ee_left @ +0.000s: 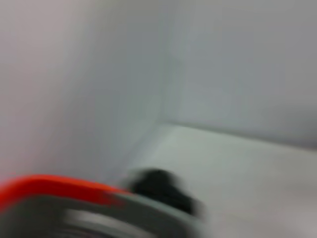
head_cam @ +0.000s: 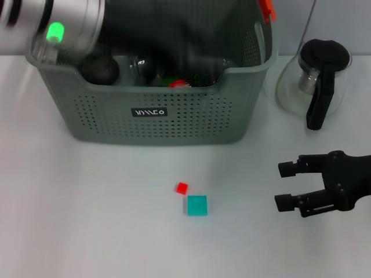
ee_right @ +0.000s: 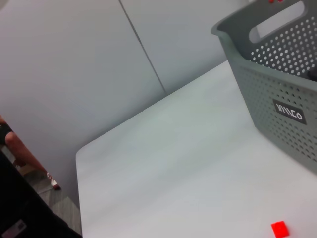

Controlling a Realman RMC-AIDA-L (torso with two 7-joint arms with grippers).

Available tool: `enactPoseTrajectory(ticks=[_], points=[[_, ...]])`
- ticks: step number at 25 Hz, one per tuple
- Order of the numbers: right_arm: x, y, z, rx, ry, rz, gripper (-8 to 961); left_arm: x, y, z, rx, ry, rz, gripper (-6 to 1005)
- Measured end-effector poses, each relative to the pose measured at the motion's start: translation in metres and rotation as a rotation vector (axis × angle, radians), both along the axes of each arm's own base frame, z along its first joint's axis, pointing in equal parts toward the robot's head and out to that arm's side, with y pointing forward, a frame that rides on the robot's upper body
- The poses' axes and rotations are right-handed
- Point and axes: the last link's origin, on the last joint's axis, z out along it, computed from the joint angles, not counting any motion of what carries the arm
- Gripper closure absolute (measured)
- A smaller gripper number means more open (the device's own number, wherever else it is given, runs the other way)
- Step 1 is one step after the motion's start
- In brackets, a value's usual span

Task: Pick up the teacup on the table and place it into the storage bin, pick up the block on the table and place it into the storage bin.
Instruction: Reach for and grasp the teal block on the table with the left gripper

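Right tool hovering wide open over the counter; left arm raised above the storage bin.

The right tool is hovering over the near right of the white counter, fingers spread wide and gripping nothing. To its left, a small red block is lying just beside a teal block. Farther off, the grey-green storage bin is standing, the left arm above its far left corner; that tool's state cannot be told. A glass teapot is standing right of the bin.

White table: storage bin, glass teapot, red block, teal block.
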Motion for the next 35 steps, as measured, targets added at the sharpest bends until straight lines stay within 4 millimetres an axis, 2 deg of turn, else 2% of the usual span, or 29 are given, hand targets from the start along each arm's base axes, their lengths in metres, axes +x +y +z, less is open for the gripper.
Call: enactPoseTrajectory(ticks=[3,5,8,11,12,13,14,22,28,35], points=[[0.003,0.000,0.003,0.009,-0.001,-0.010,8,-0.006,-0.050,-0.009,-0.199,0.103,-0.158,290],[0.007,0.000,0.005,0.014,-0.006,-0.025,8,-0.014,-0.074,-0.020,-0.298,0.171,-0.210,204],[0.014,0.000,0.007,0.014,-0.015,-0.052,8,-0.024,-0.086,-0.042,-0.357,0.268,-0.216,76],[0.018,0.000,0.009,0.015,-0.020,-0.068,9,-0.033,-0.080,-0.067,-0.325,0.361,-0.201,67],[0.020,0.000,0.010,0.016,-0.021,-0.074,9,-0.037,-0.075,-0.081,-0.300,0.408,-0.199,65],[0.021,0.000,0.011,0.017,-0.020,-0.079,9,-0.037,-0.075,-0.081,-0.300,0.408,-0.199,62],[0.023,0.000,0.011,0.017,-0.020,-0.084,9,-0.042,-0.067,-0.108,-0.288,0.484,-0.206,59],[0.030,-0.003,0.013,0.017,-0.020,-0.107,9,-0.046,-0.049,-0.156,-0.273,0.656,-0.201,43],[0.036,-0.005,0.012,0.029,-0.024,-0.112,9,-0.045,-0.038,-0.172,-0.262,0.714,-0.201,48],[0.038,-0.005,0.010,0.033,-0.024,-0.112,9,-0.049,-0.033,-0.177,-0.252,0.732,-0.190,71]])
